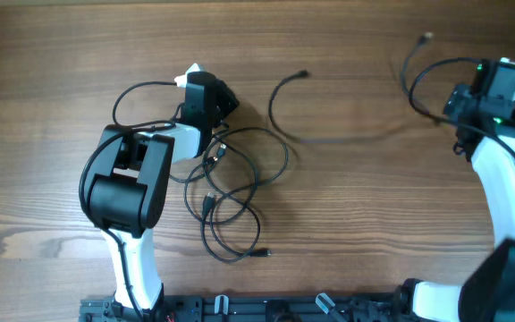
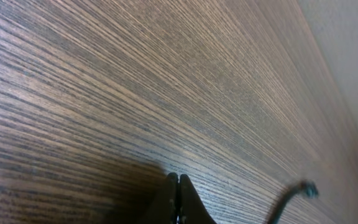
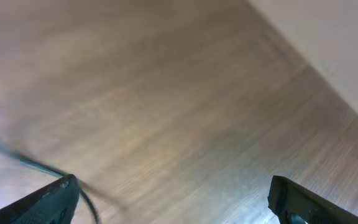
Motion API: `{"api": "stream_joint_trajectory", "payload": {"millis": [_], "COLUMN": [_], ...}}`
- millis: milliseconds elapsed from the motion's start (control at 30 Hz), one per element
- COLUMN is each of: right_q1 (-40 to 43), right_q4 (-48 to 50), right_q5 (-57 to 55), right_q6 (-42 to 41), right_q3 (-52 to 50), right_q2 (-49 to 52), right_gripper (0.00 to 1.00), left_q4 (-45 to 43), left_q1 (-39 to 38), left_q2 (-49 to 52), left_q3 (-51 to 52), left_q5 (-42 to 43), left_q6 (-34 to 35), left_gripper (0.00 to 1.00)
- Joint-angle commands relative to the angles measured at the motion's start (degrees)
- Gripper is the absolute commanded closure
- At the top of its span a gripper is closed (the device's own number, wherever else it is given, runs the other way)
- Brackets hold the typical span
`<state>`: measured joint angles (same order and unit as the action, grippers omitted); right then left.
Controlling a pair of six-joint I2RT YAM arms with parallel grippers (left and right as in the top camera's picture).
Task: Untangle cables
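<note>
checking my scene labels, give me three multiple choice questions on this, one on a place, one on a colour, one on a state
1. Where does the tangle lie?
A) beside the left arm
B) under the right arm
C) at the far right edge

2. What colour are the cables?
A) white
B) red
C) black

3. Which gripper stands open?
A) left
B) right
C) neither

Answers:
1 A, the overhead view shows the knot right by that arm.
2 C, every strand is black.
3 B, the right gripper has its fingers far apart, while the left gripper has them pressed together.
</note>
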<state>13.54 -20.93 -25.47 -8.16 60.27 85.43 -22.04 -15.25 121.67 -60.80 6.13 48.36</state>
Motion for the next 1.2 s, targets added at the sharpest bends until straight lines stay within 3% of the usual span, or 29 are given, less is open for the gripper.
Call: {"api": "stream_joint_trajectory", "payload": {"millis": [0,167,600,867,1167], "right_q1": [0.02,0.02,0.02,0.02,0.02], "right_q4": [2.60,7.21,5.27,9.81,17.73], "right_q5": [10.67,23.96,24.74,24.74,24.48], "right_q6": [1.42,8.33,13.00,16.00,16.11], "right_q3": [0.37,0.37,0.37,0.37,0.37], "right_q2": [-3.21,-1.81,10.38,21.11,29.05], "right_gripper": [0.00,0.00,0.00,0.00,0.00], "left_q4": [2.34,2.45,5.25,5.22,5.20], "left_q1": [0.11,0.11,0.09,0.11,0.09], "left_q2": [0.59,0.59,0.59,0.59,0.59], "left_q3": [0.46,0.46,0.46,0.46,0.46], "left_q5": [0.66,0.63,-2.34,-2.36,-2.36], "left_q6": [-0.15,-0.13,-0.13,-0.13,-0.11], "left_gripper": [0.96,0.96,0.95,0.89,0.74]}}
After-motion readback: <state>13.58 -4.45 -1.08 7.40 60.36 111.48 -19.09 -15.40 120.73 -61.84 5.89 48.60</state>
